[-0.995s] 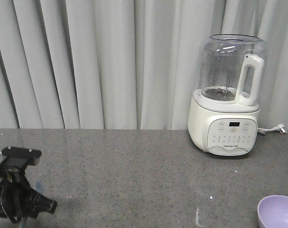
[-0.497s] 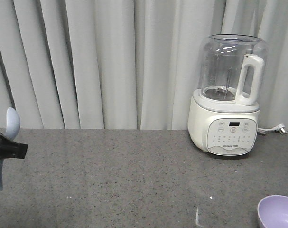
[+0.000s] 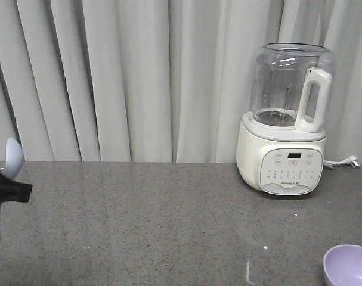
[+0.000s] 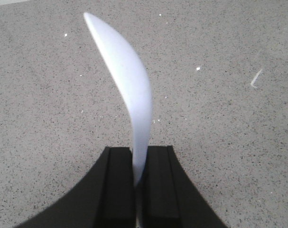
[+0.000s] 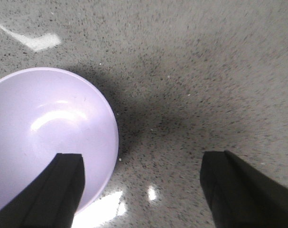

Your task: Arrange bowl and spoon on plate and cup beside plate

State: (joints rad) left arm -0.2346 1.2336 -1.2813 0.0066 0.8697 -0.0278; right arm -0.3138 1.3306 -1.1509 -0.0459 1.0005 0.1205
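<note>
- Holding the spoon (image 4: 129, 85) by its handle, your left gripper (image 4: 138, 159) has both fingers pressed tight against it, above the grey counter (image 4: 229, 118).
- In the front view you find that spoon at the far left edge, scoop end uppermost.
- Your right gripper (image 5: 141, 183) is spread wide, one finger over the bowl (image 5: 44, 133), the other over the counter.
- The bowl sits upright at the front view's bottom right corner, well apart from the blender (image 3: 285, 119).

spoon (image 4: 134, 95): white, pinched upright above counter (image 3: 169, 226) | bowl (image 5: 44, 128): lavender, upright, on counter
</note>
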